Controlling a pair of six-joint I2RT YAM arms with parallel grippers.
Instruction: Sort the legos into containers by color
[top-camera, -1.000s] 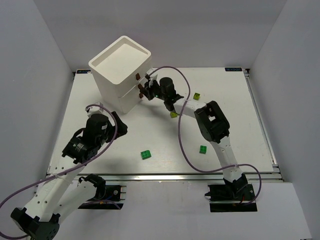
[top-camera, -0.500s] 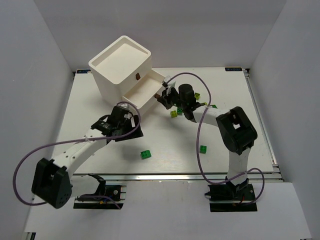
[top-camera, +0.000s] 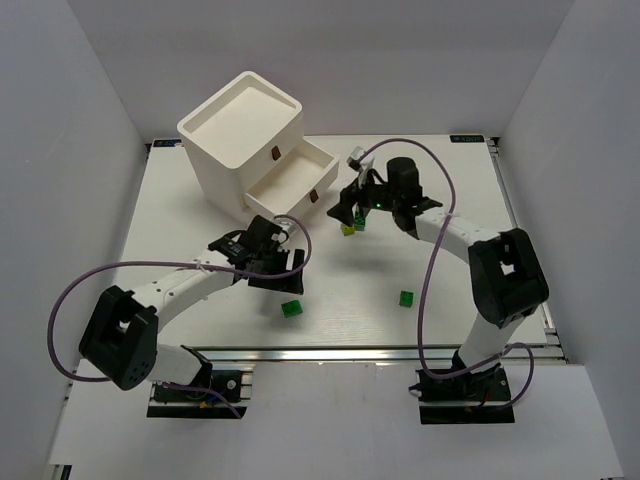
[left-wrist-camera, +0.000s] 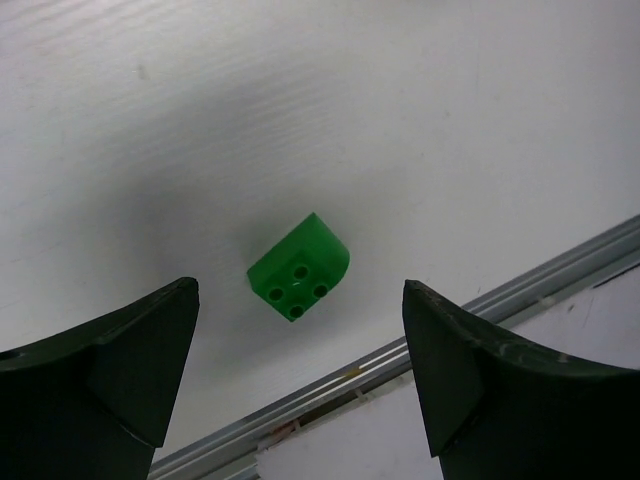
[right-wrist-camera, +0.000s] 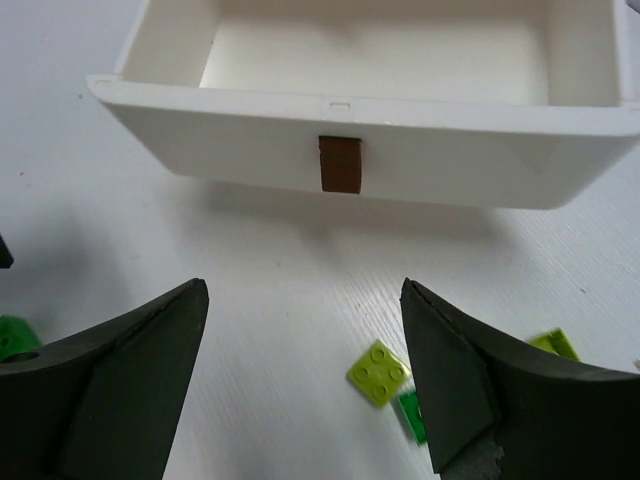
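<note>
While the left gripper (top-camera: 285, 271) hangs low over the near part of the table (top-camera: 480, 220), its fingers (left-wrist-camera: 120, 360) are spread wide and grip nothing. One green brick (left-wrist-camera: 300, 271) lies studs up on the surface below, centred in the gap and touching neither finger. A metal rail (left-wrist-camera: 470, 318) runs just beyond it at the table edge.

The right gripper (right-wrist-camera: 302, 295) faces the white drawer unit (top-camera: 243, 135), its fingers (right-wrist-camera: 120, 375) likewise wide apart and empty. The lower drawer (right-wrist-camera: 480, 185) stands open, brown pull tab (right-wrist-camera: 340, 163) toward the gripper; no brick shows in the visible part of its interior. A yellow-green brick (right-wrist-camera: 379, 372) lies on the table between the fingers, with a darker green brick (right-wrist-camera: 410, 416) touching it, partly hidden by the right-hand finger. Another green brick (top-camera: 406, 298) lies well apart, near the right arm.
</note>
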